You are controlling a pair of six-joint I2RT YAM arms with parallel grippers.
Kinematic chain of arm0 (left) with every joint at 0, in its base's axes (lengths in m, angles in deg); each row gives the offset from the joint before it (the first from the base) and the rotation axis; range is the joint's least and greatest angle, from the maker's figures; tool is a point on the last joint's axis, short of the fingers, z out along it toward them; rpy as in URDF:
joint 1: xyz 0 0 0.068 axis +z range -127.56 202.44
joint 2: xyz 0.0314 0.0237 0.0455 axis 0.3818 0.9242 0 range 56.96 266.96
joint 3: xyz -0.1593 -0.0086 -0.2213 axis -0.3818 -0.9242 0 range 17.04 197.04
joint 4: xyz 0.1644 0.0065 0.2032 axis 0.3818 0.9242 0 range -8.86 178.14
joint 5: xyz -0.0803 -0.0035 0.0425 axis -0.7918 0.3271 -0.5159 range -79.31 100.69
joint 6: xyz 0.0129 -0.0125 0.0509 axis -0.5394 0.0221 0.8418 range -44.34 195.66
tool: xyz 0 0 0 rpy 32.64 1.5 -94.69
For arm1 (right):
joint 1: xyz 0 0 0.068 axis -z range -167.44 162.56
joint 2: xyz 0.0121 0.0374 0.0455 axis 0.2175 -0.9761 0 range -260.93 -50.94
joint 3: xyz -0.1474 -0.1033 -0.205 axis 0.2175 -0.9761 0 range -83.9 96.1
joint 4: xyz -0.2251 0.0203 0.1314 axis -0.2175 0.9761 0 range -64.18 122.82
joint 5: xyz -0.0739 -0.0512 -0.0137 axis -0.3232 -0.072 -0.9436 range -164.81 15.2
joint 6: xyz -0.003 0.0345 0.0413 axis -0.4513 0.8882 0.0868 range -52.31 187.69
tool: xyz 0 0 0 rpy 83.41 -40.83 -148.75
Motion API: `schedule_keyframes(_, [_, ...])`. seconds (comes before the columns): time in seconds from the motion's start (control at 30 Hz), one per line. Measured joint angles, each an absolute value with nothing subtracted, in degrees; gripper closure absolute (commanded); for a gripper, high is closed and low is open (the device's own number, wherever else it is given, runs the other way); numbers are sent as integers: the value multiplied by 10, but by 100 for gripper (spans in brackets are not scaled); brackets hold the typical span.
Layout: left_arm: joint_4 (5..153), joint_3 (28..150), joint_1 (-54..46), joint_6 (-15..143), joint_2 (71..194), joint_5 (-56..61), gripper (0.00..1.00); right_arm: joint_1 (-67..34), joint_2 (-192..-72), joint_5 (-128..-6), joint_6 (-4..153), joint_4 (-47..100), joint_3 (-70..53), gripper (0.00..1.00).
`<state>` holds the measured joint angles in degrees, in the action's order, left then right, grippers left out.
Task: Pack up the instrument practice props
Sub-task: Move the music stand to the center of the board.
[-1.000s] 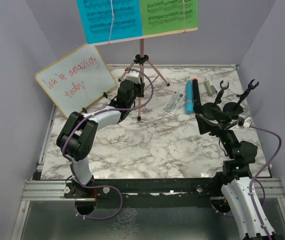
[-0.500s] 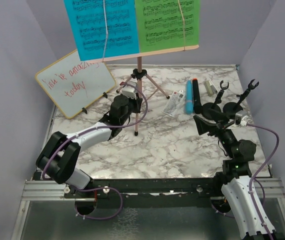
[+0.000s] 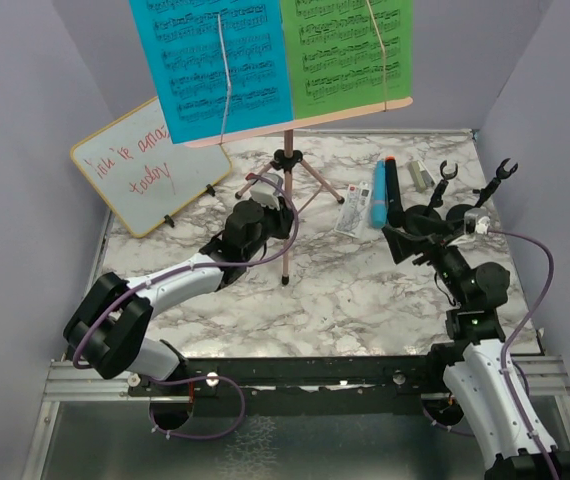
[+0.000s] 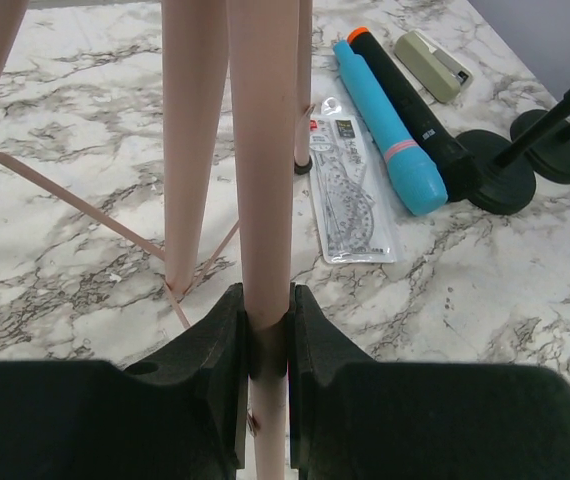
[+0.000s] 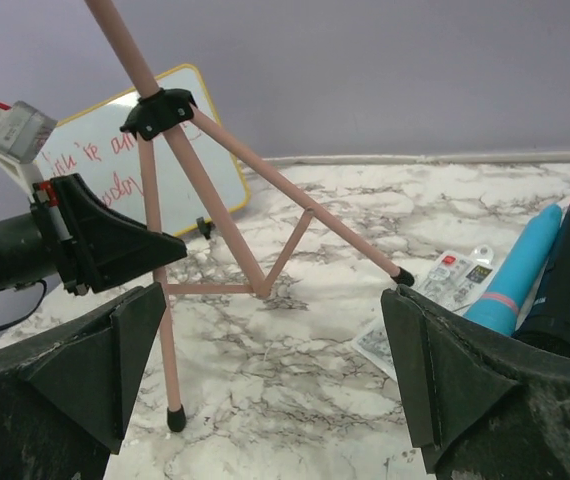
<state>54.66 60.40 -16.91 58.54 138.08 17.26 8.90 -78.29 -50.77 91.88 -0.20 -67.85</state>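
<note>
The pink tripod music holder (image 3: 286, 160) stands mid-table, its tray carrying a blue music sheet (image 3: 215, 65) and a green one (image 3: 350, 50). My left gripper (image 3: 265, 243) is shut on the holder's front leg (image 4: 265, 200), which runs up between the pads at the left gripper (image 4: 267, 330). My right gripper (image 3: 412, 243) hangs open to the right of the tripod; its wrist view shows the right gripper (image 5: 274, 295) empty, with the tripod legs beyond. A blue microphone (image 3: 378, 195) and a black microphone (image 3: 393, 190) lie side by side. Two black mic holders (image 3: 430, 215) (image 3: 462, 213) stand behind the right gripper.
A yellow-framed whiteboard (image 3: 140, 170) leans at the back left. A clear packet of rulers (image 3: 350, 212) lies left of the microphones, and a small pale green stapler (image 3: 421, 176) lies at the back right. Purple walls close in both sides and the back.
The left gripper has drawn the held leg toward the near edge, and the tray has come up and forward with it. The right gripper has shifted slightly and opened a bit wider.
</note>
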Motion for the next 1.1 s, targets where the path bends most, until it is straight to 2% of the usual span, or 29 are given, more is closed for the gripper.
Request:
schedule_keyframes(0.3, [530,613,-193,550,1400,165,100,89,-903,-494,951,92,-603,0])
schedule_keyframes(0.47, [512,622,-212,526,1419,160,99,89,-877,-516,1021,119,-611,0])
schedule_keyframes(0.6, [501,623,-216,509,1426,159,94,89,-823,-516,1030,107,-647,0])
schedule_keyframes(0.67, [497,623,-217,503,1428,158,87,89,-803,-509,1032,96,-664,0])
schedule_keyframes(0.77, [495,623,-218,494,1429,154,69,89,-801,-493,1035,87,-667,0])
schedule_keyframes(1.1, [491,583,-187,418,1385,92,41,89,-927,-486,1028,193,-551,0])
